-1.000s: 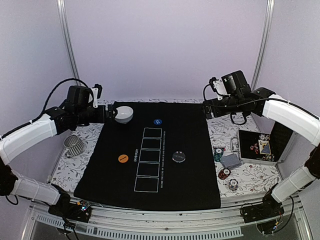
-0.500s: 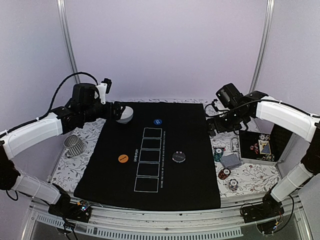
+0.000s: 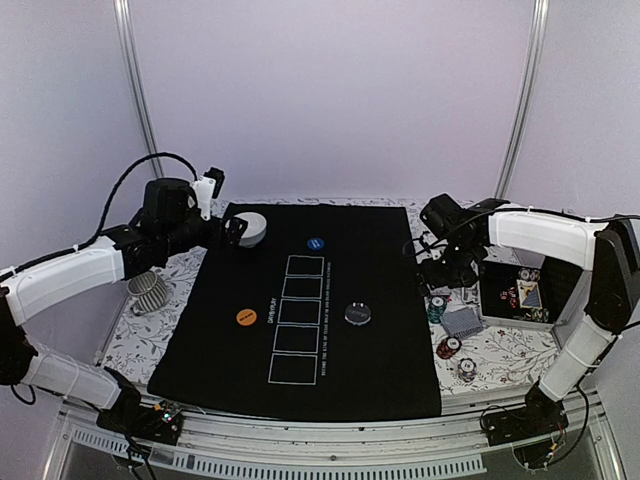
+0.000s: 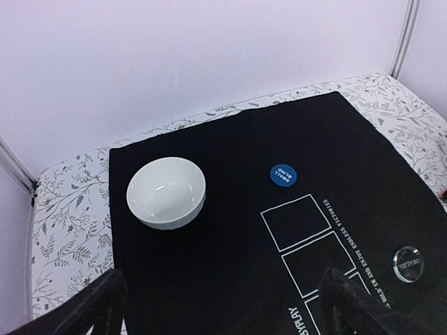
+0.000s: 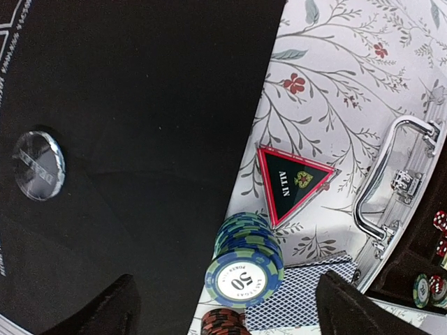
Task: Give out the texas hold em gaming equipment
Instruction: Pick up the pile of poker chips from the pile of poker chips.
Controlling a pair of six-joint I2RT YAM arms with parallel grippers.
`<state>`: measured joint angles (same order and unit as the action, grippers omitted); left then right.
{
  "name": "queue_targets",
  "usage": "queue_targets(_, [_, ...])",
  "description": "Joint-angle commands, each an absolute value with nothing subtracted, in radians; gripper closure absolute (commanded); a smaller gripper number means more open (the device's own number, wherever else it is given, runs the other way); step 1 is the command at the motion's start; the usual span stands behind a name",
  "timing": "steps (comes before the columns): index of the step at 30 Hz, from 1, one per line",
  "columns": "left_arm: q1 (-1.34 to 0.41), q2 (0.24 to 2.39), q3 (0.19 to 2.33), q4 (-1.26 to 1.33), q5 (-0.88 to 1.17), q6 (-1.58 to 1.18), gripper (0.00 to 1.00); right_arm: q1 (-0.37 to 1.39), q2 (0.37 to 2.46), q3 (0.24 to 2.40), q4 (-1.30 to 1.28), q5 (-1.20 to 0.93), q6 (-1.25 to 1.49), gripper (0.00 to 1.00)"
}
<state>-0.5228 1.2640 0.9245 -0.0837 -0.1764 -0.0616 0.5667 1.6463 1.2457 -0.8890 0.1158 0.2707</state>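
The empty, wide-open right end effector [image 5: 227, 278] is held over the teal chip stack [image 5: 246, 269] at three o'clock of the mat [image 5: 140, 105], likely to be lowered and closed next.

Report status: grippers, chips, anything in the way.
Left gripper open, facing white bowl. Right gripper open, over teal chip stack beside ALL IN triangle. Nothing blocking from above.

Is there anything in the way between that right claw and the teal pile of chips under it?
Nothing visible does. The right gripper hangs open above the teal chip stack, only air between them. The black-red triangle and the playing cards lie beside the stack, not over it.
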Motion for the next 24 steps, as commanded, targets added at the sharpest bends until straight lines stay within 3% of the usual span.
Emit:
queue_targets(1, [-0.532,1.242,0.909,-0.039,-0.204,-0.024,0.02,0.549,1.702,1.217,-0.871,0.077,0.261,0.19])
queue_targets(3, [-0.532,1.244,0.908,-0.039,-0.207,-0.022,0.02,0.546,1.71,1.193,-0.861,0.077,0.259,0.25])
queue_targets(8, [-0.532,1.249,0.907,-0.039,-0.207,-0.019,0.02,0.523,1.735,1.161,-0.829,0.085,0.256,0.26])
queue_targets(14, [-0.532,1.252,0.908,-0.038,-0.213,-0.016,0.02,0.515,1.756,1.164,-0.815,0.089,0.246,0.4])
queue_targets(18, [-0.532,1.254,0.908,-0.038,-0.216,-0.013,0.02,0.514,1.766,1.172,-0.815,0.075,0.24,0.43])
queue_targets(24, [-0.532,1.255,0.907,-0.037,-0.219,-0.011,0.02,0.514,1.766,1.179,-0.824,0.074,0.241,0.64])
